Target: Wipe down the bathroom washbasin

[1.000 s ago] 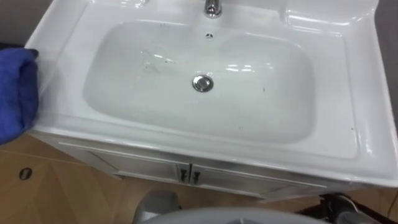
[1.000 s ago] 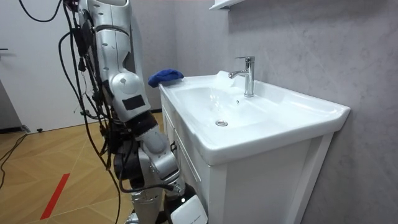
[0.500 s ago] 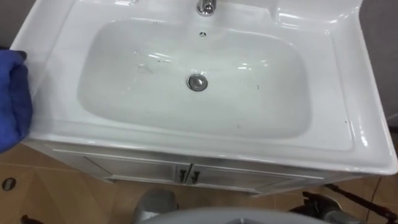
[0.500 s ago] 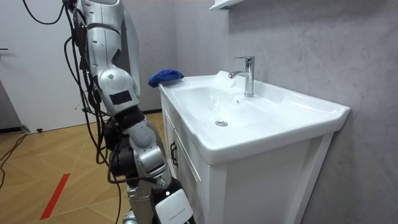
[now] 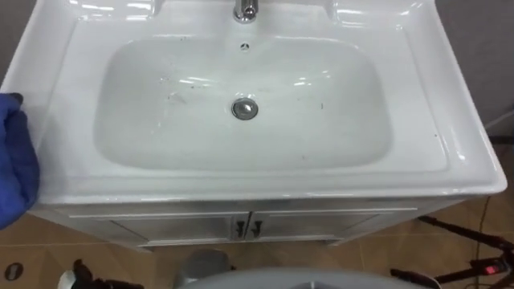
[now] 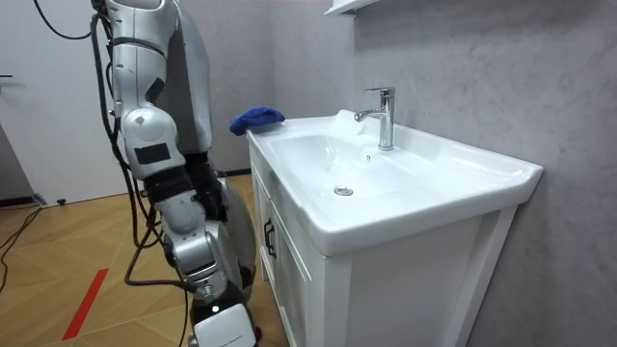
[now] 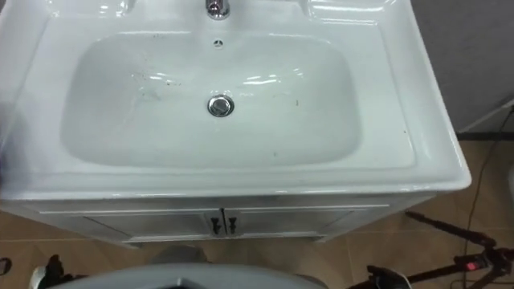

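The white basin point(image 5: 265, 185) is directly below me, with a round metal drain point(image 5: 245, 108) in the middle of its bowl and a chrome tap point(image 5: 245, 10) at the back. A few small dark specks lie in the bowl. A blue cloth point(image 5: 14, 168) rests at the basin's left end, bunched up on the far corner of the rim point(image 6: 255, 118) in the room view. I stand at the front of the cabinet. My right arm hangs down beside it, with the right hand point(image 6: 224, 330) low near the floor.
White cabinet doors with two small dark handles point(image 5: 247, 228) sit under the basin. A grey wall rises behind the tap point(image 6: 384, 116), with a shelf point(image 6: 347, 6) above. Wooden floor lies on both sides, with cables at the lower right point(image 5: 458, 241).
The eye views have shifted, bringing the basin more square-on and the cloth closer to the left edge. In the room view I have moved towards its left and my right arm has moved away from the cabinet.
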